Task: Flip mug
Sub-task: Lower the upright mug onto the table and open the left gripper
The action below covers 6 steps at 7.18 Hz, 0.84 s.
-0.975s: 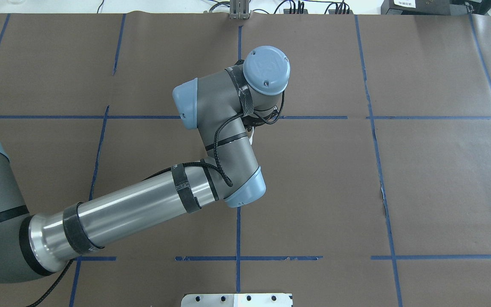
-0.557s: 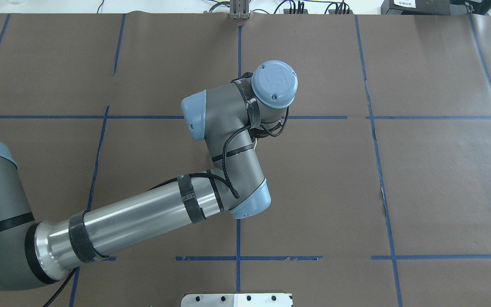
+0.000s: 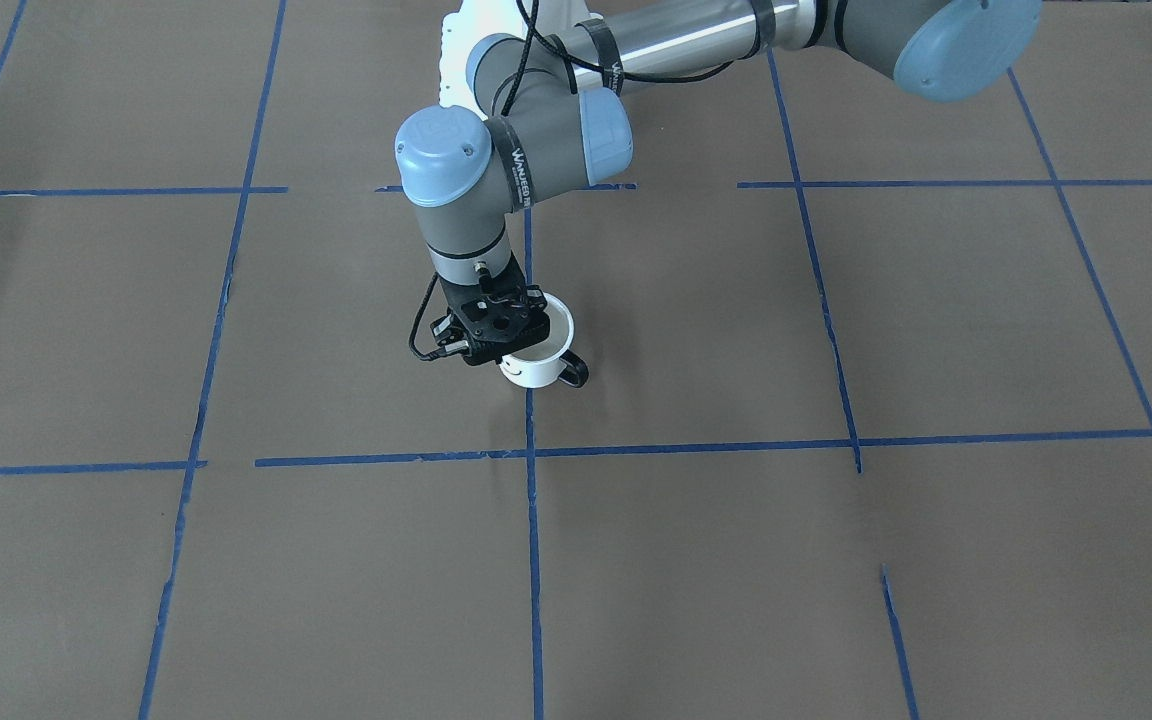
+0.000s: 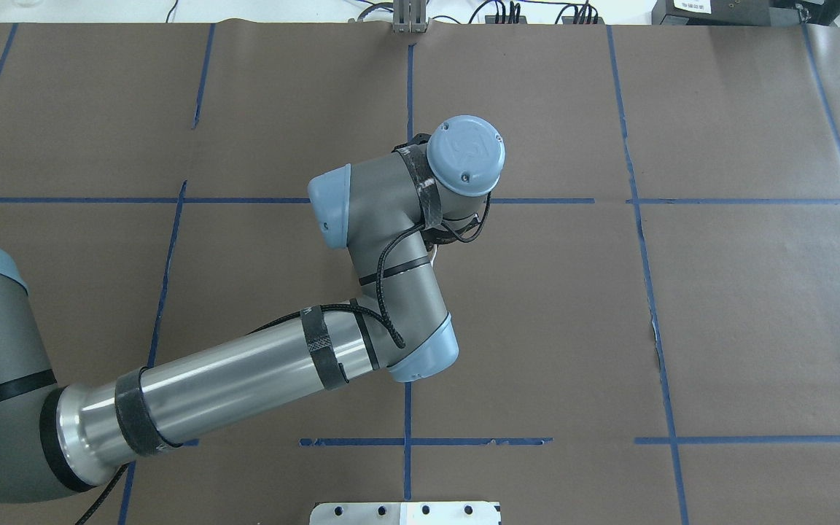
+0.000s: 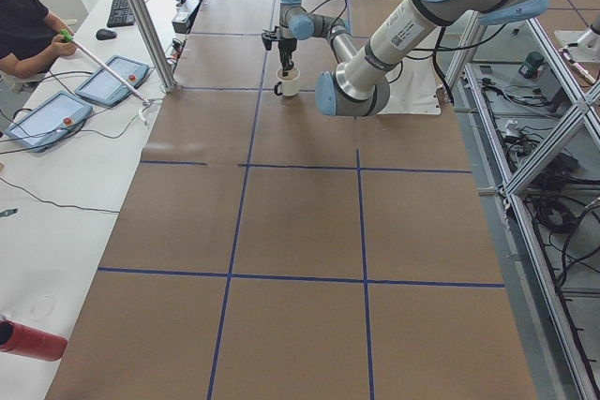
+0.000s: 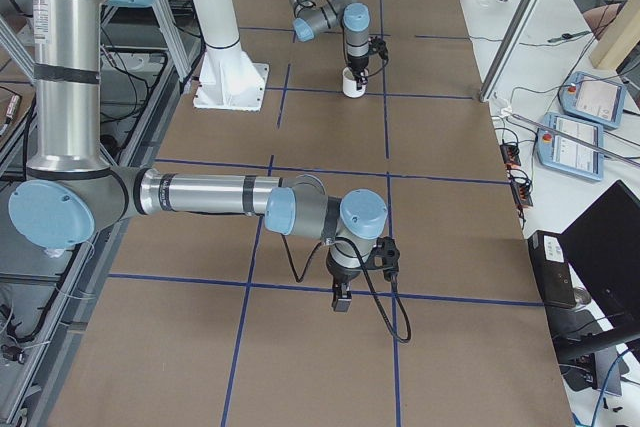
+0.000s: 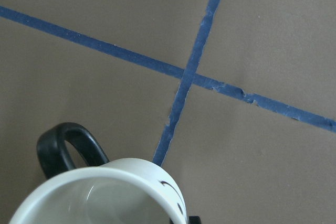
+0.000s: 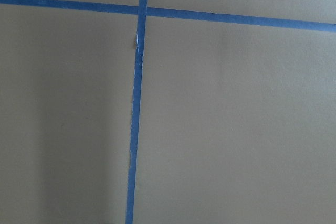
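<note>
The white mug [image 3: 538, 364] stands upright, mouth up, on the brown table near a blue tape crossing. Its black handle [image 3: 573, 374] points to the right in the front view. My left gripper [image 3: 508, 346] comes straight down on the mug's rim and is shut on it. In the left wrist view the mug [image 7: 100, 195] fills the bottom edge, with its handle [image 7: 65, 148] at left and part of the smiley showing. In the overhead view the wrist hides the mug. My right gripper [image 6: 341, 294] hangs low over the table far from the mug; I cannot tell whether it is open or shut.
Blue tape lines [image 3: 696, 447] divide the brown paper table top into squares. A white base plate [image 4: 405, 512] sits at the robot's edge. In the exterior left view, a person [image 5: 23, 25] with a stick and two tablets [image 5: 112, 80] are beside the table.
The left arm's wrist has shifted a little towards the robot over the mug, then held nearly still.
</note>
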### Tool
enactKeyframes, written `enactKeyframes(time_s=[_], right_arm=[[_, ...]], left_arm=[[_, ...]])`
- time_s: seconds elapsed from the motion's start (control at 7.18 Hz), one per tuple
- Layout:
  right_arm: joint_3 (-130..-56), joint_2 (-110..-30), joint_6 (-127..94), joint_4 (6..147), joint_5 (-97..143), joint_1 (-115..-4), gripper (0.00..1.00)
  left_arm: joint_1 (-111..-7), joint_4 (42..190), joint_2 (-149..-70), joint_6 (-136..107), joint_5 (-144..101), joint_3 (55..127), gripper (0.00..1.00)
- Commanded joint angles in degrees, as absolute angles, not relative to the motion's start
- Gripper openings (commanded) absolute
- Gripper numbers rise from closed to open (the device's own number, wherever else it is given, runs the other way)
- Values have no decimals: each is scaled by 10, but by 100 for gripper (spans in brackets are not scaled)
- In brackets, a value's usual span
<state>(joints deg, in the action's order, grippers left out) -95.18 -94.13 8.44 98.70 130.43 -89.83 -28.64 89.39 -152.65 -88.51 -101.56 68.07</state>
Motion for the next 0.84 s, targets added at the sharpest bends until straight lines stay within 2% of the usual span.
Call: enactKeyframes(time_s=[0.0,0.14,0.42,0.7], right_arm=[[-952,-941,84,987,1304,-898,100],[-952,-941,84,987,1304,-898,100],[-952,-941,84,987,1304,-898,100],[-952,-941,84,987,1304,-898,100]], left_arm=[[-286,894,-1523,-884,-1015,684,28],[-286,895,-1522,-883,-1012,687,99],[-287,892,-1514,-872,-1011,717,100],[-299,831,-1475,-855,-1012,826,100]])
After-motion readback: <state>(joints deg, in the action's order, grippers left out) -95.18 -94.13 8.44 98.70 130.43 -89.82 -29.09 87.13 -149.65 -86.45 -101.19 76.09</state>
